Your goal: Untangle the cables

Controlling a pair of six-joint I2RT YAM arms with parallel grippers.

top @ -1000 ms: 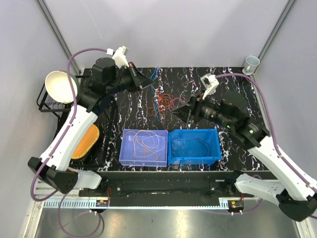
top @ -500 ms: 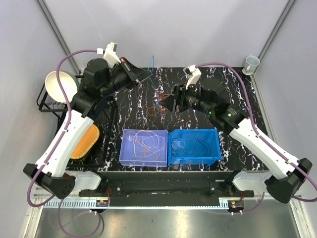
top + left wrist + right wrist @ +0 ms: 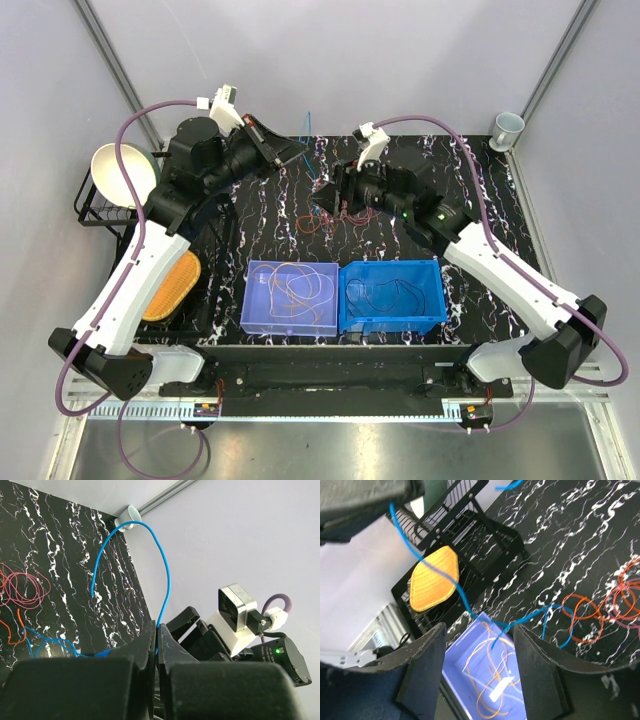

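Comparing earlier view, we note right gripper (image 3: pixel 322 200), jaws apart, moved left to cables (image 3: pixel 320 218); left gripper (image 3: pixel 156 630) clamps blue cable (image 3: pixel 165 575); blue bin (image 3: pixel 392 322) near.

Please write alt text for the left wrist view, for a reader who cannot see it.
The left gripper is shut on a blue cable that arcs up over the black marbled table. Red and orange cables lie at the left edge, and the right arm is close on the right.
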